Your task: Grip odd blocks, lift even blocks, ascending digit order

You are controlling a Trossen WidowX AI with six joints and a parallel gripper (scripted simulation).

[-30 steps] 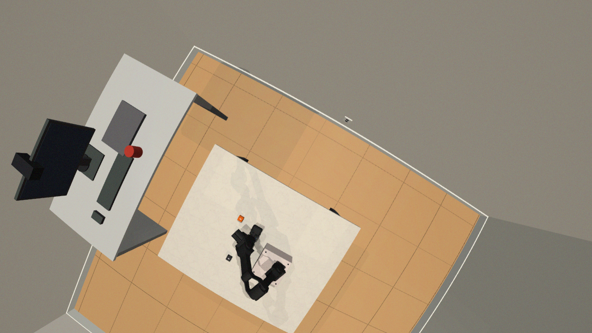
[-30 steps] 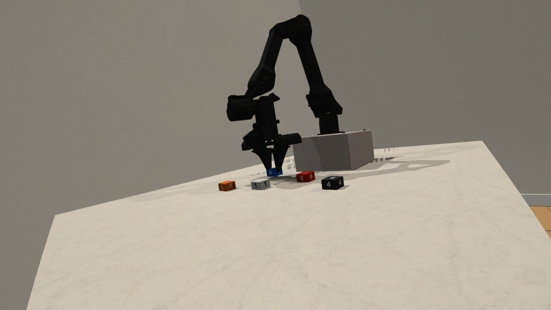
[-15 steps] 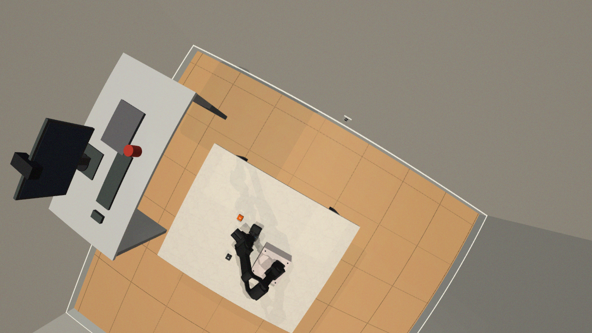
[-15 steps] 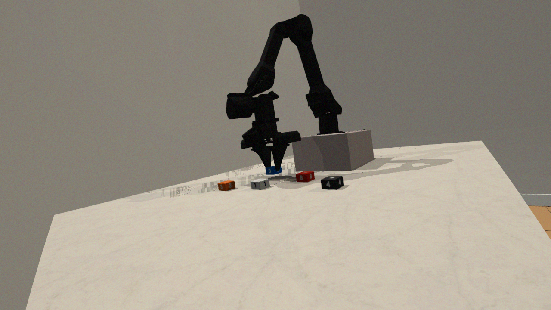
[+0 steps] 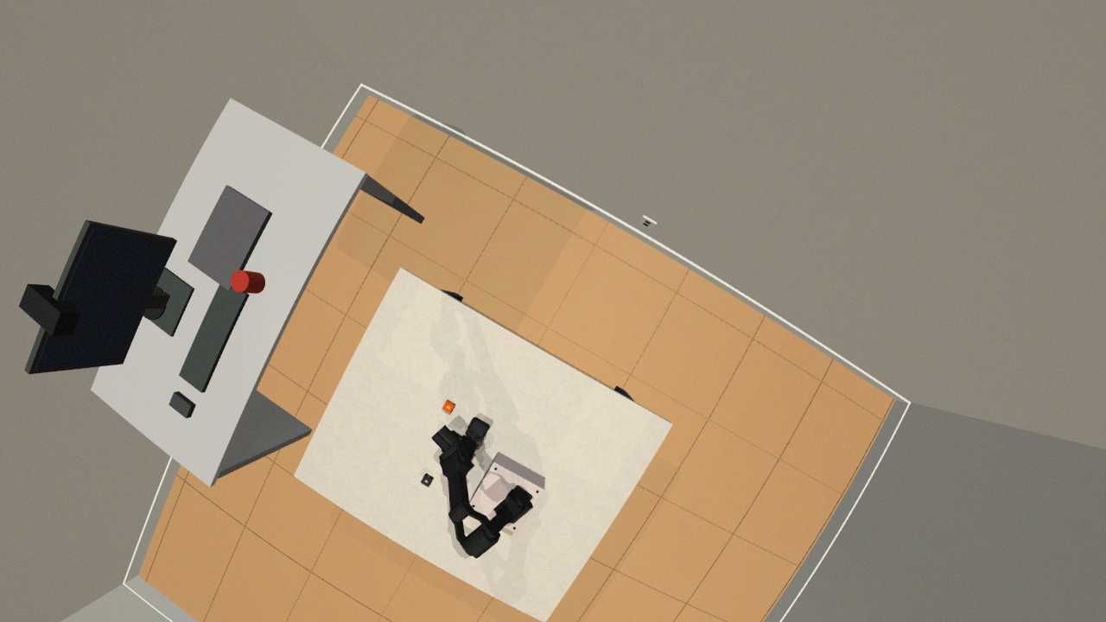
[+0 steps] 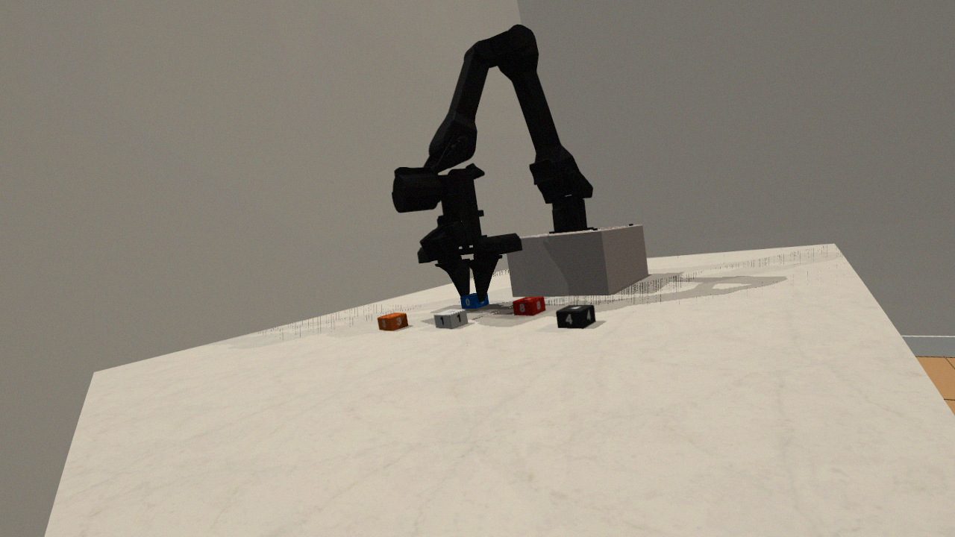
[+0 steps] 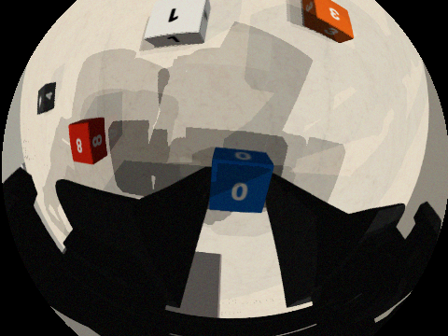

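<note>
My gripper (image 6: pixel 473 297) (image 7: pixel 239 177) points down, shut on the blue block (image 6: pixel 469 303) (image 7: pixel 239 191) showing 0. The block sits between the fingertips and seems to be a very little above the table. The white block (image 6: pixel 451 319) (image 7: pixel 178 19) shows 1, the orange block (image 5: pixel 448 407) (image 6: pixel 392 321) (image 7: pixel 327 20) shows 3, the black block (image 5: pixel 427 480) (image 6: pixel 575 316) (image 7: pixel 46 98) shows 4, and the red block (image 6: pixel 528 306) (image 7: pixel 89 141) shows 8; these rest on the table. In the top view the arm hides the blue, white and red blocks.
The arm's grey base box (image 5: pixel 506 475) (image 6: pixel 557 265) stands on the pale marble table (image 5: pixel 386 333) (image 6: pixel 467 427), behind the red block in the exterior view. A separate desk (image 5: pixel 309 185) carries a monitor (image 5: pixel 100 297), a keyboard (image 5: pixel 212 340) and a red cylinder (image 5: pixel 245 281).
</note>
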